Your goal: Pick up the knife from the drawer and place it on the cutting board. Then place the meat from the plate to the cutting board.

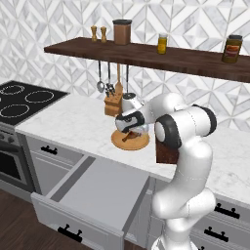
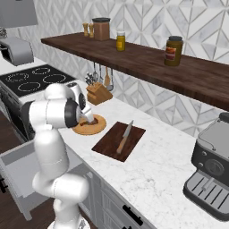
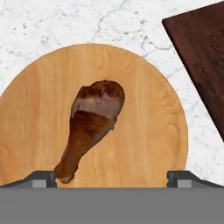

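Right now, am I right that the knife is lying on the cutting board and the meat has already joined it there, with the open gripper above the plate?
Not quite. The meat is still on the plate, as the hand view shows. The rest holds: the knife lies on the cutting board in the right base view, and the open gripper is above the plate.

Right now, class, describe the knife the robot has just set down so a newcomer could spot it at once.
On the white marble counter, right of the round tan wooden plate, lies a flat dark brown cutting board. The slim knife with light wooden handle and silver blade lies flat on it, unlike the dark-handled knives upright in the wooden block.
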